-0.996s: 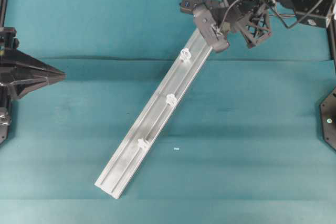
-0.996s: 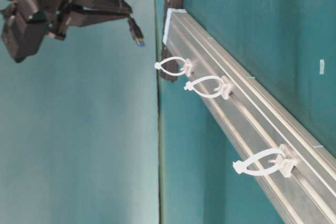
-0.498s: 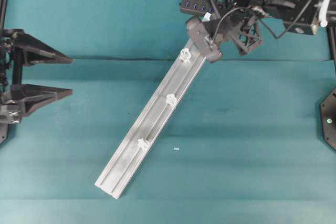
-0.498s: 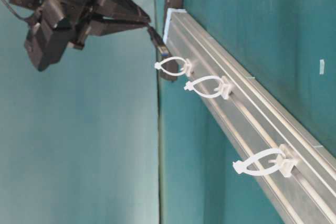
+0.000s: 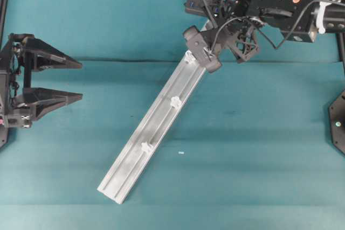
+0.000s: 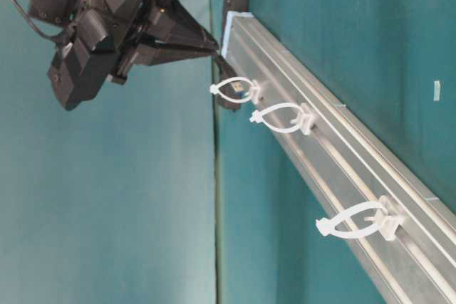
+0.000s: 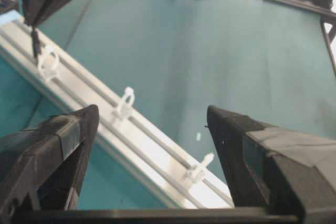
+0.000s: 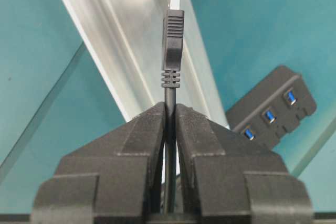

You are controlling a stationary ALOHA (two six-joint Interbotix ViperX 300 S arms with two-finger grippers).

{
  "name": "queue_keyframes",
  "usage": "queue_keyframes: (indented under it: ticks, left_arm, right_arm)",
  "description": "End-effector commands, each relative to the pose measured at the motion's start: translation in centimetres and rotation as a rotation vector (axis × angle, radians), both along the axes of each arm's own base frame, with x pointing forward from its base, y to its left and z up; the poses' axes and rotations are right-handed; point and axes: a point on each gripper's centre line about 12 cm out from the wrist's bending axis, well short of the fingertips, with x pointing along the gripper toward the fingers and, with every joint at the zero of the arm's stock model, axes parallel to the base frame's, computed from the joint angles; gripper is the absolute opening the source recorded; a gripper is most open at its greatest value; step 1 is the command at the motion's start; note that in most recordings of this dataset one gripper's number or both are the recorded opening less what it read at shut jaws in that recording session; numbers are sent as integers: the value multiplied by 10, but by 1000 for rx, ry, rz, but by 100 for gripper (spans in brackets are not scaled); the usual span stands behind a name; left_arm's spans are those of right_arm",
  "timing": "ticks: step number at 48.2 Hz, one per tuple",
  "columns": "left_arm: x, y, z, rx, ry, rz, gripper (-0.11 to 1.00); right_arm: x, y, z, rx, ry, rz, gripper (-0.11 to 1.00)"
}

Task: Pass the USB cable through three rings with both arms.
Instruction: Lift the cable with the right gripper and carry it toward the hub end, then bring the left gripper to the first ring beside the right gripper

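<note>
Lowered to the first ring (image 6: pixel 235 90), right claw (image 8: pixel 169 114) pinches USB cable (image 8: pixel 172 45); left claw (image 5: pixel 75 81) gapes wide.

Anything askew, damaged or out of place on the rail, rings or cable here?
Nothing stands out. The rail lies diagonally on the cloth, all three rings upright and intact. The right claw pinches the USB cable, plug at the first ring. The left claw is open, away from the rail.
</note>
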Motion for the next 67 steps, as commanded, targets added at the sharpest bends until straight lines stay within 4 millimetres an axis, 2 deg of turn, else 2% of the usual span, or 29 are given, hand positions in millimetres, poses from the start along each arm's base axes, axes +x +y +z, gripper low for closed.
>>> queue_keyframes:
  ticks: [1,23,35,43,49,57,67]
  left_arm:
    - [5,1,9,3,-21,3,90]
    - [5,1,9,2,-21,1,90]
    - [5,1,9,-12,-22,4,90]
    - [7,1,8,-11,-21,5,90]
    - [13,3,7,-9,-44,10,90]
    - [27,5,-5,-7,-19,13,90]
    - [45,7,-16,-2,35,12,90]
  right_arm:
    - [6,6,1,-8,-5,33,11]
    - [16,19,1,-22,-50,83,11]
    - [25,39,2,-11,-62,127,11]
    - [29,44,1,-6,-87,135,11]
    - [29,43,-3,0,-83,129,11]
    - [27,36,-15,4,-75,112,11]
    - [31,33,-14,-6,-107,112,11]
